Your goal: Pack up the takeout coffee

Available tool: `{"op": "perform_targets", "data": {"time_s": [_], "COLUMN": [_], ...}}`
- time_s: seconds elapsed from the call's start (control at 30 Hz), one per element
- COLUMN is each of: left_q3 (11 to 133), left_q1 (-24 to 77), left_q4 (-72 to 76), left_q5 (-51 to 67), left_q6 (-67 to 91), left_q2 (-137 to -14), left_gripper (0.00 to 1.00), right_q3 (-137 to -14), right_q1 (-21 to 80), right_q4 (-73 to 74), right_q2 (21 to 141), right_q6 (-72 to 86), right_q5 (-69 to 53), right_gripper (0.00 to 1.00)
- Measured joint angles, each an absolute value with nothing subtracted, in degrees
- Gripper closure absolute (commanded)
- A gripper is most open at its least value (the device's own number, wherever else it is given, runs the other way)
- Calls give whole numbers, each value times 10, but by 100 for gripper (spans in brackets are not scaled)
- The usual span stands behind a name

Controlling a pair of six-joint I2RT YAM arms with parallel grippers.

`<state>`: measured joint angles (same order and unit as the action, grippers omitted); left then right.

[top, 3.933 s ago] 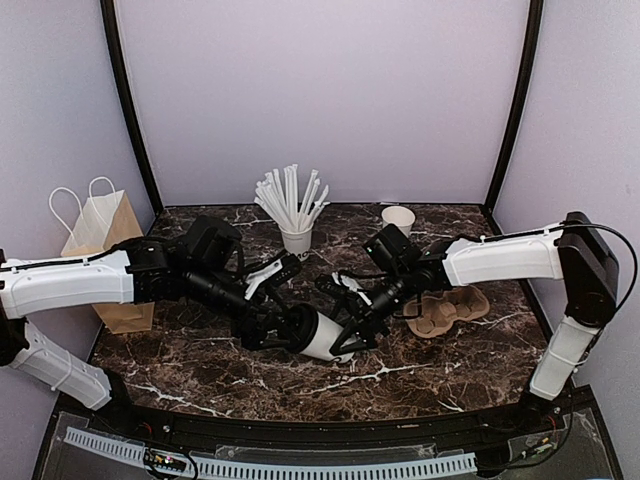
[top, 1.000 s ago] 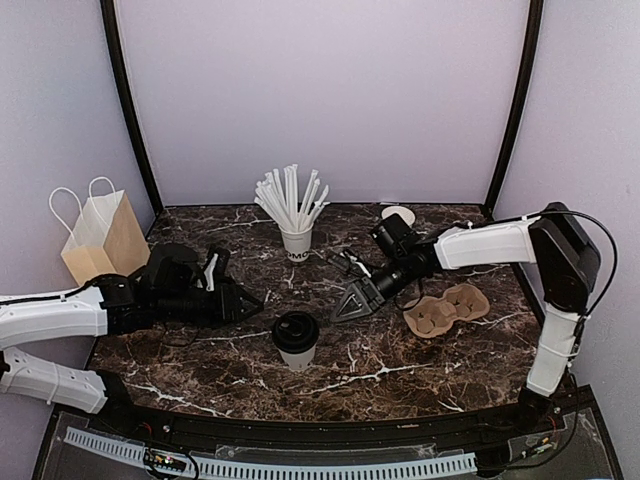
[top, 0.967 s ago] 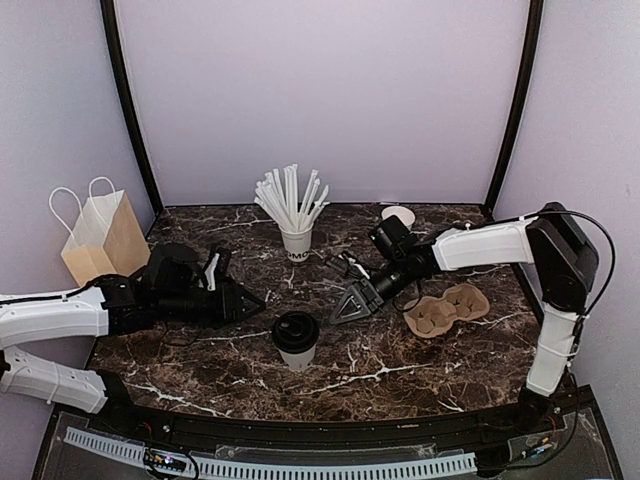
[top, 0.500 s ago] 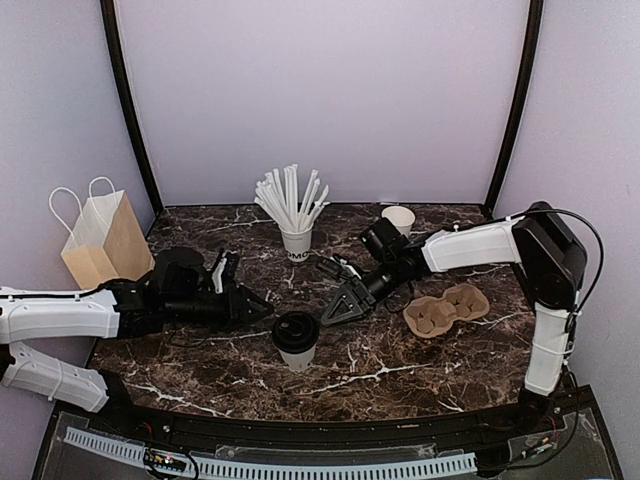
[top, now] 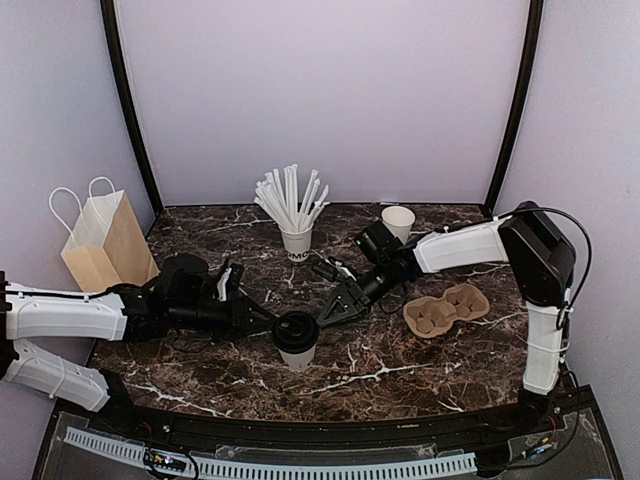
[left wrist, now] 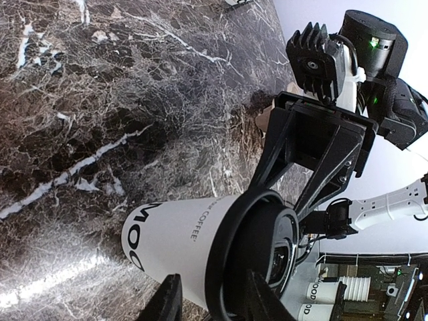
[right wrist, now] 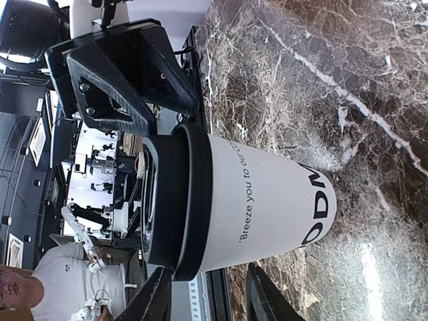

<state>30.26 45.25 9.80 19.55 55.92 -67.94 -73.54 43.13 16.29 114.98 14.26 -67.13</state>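
Between left gripper [top: 263, 318] and right gripper [top: 330, 312] — takeout coffee [top: 297, 334], upright.

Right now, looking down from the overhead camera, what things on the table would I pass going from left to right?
brown paper bag → lidded coffee cup → cardboard cup carrier

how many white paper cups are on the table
3: the white paper cup with a round black plastic lid, front centre; the white paper cup full of white straws, back centre; the lidless white paper cup, back right. None looks hidden.
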Motion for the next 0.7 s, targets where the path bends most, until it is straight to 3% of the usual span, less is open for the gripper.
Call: {"op": "perform_targets", "data": {"time_s": [0.7], "left_q3": [302], "left_q1": [448], "left_q4": [139], "left_q5": [234], "left_q6": [558], "left_q2": [-732], "left_gripper": [74], "right_q3": [-754], "right_q1": [429], "right_q4": [171], "right_q2": [1182], "right_q6": [159], "right_q5": [-699], "right_gripper": [67]}}
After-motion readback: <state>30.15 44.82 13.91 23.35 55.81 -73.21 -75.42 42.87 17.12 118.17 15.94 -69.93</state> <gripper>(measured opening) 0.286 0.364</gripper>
